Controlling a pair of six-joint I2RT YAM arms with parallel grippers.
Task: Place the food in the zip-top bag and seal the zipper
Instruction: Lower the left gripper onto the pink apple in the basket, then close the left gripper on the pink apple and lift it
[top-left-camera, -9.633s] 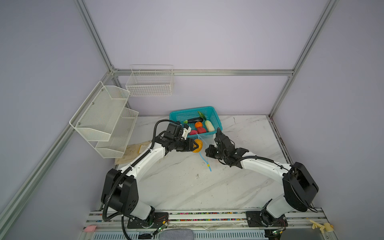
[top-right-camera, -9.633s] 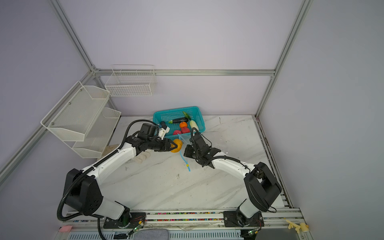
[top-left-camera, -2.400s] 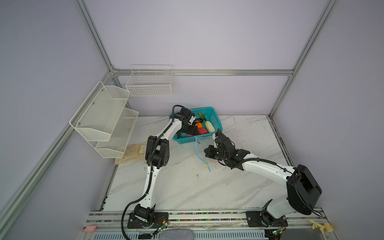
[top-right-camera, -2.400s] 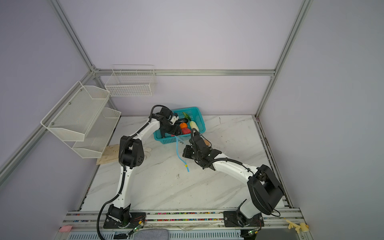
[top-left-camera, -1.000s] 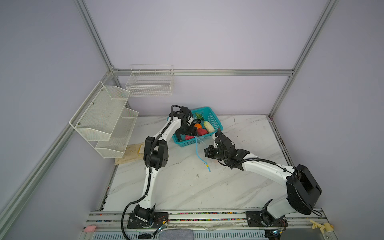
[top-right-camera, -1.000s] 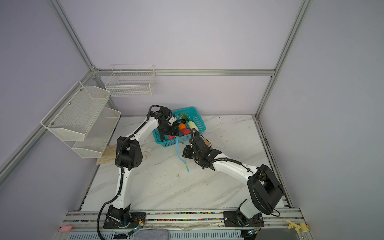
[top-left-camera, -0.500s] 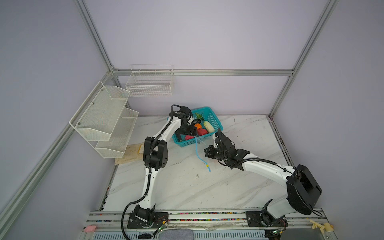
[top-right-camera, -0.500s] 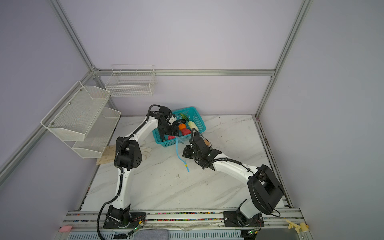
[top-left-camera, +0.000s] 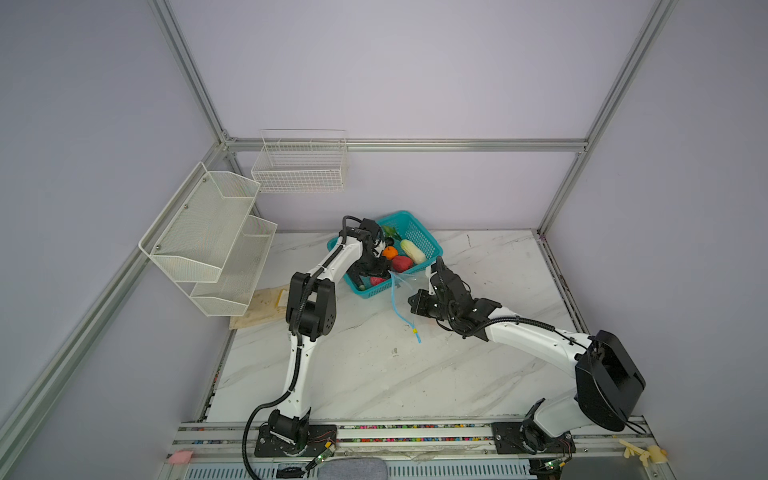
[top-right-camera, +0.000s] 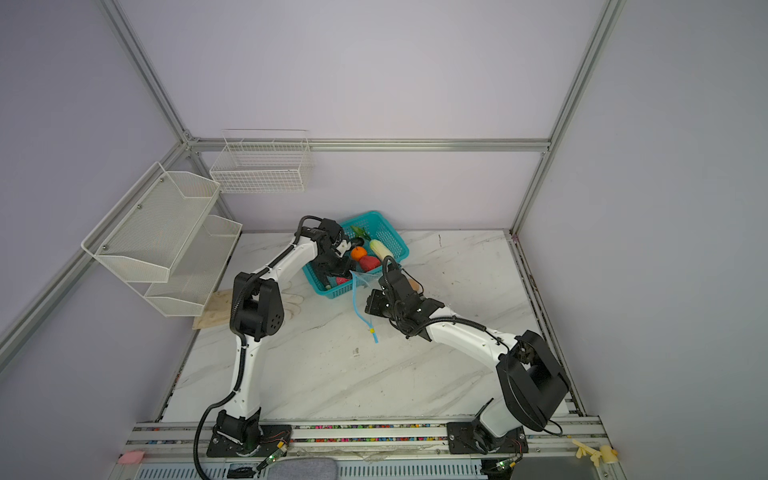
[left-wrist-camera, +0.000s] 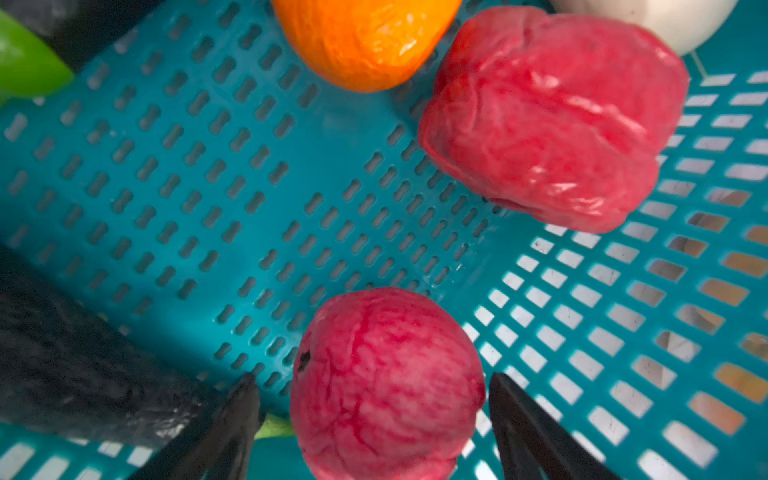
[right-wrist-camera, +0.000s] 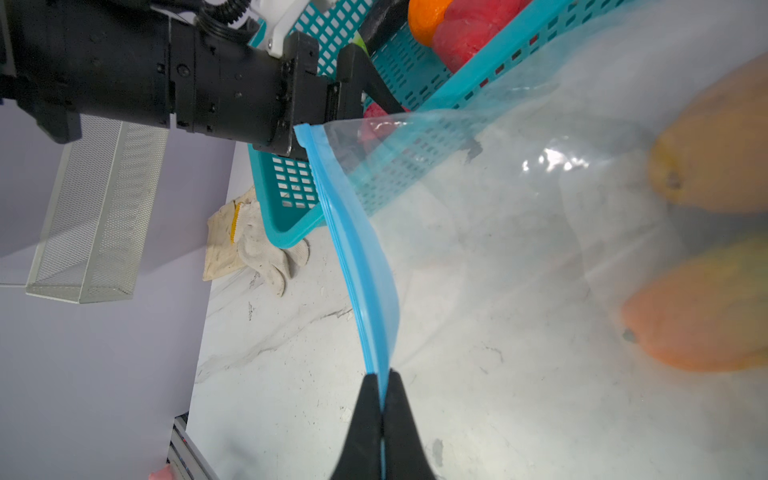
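Since the earliest frames the left arm has left the bag's mouth, where it was carrying a yellow-orange piece, and the teal basket (top-left-camera: 430, 239) has been turned askew. That arm is now stretching forward over the basket's near rim. The left pincer (left-wrist-camera: 372, 377) is dipping inside, released, with its fingers (left-wrist-camera: 523, 424) straddling a pink fruit (left-wrist-camera: 386, 390) and a thin gap showing on either side. Beyond its tips a red piece (left-wrist-camera: 548, 116) and an orange (left-wrist-camera: 361, 37) are lying on the slotted floor. A dark eggplant (left-wrist-camera: 62, 365) is resting just outside one finger. A green piece (left-wrist-camera: 25, 62) and a white radish (left-wrist-camera: 648, 16) are sitting farther off. The right arm is reaching in above the tabletop (top-left-camera: 374, 374) with its gripper slanting downward. The right pincer (right-wrist-camera: 381, 376) is clenching the zipper (right-wrist-camera: 357, 257), holding that edge of the zip-top bag (right-wrist-camera: 498, 208) up beside the basket. The bag is looking clear and glossy, with two yellow-orange mangoes (right-wrist-camera: 715, 137) blurred inside it, beside the clenched fingers. In both top views a loose length of the strip is trailing onto the tabletop, carrying the yellow slider (top-left-camera: 414, 331) near its end. A white glove (right-wrist-camera: 257, 249) is lying past the basket's corner, and the left arm's black wrist is crowding the bag's raised corner.
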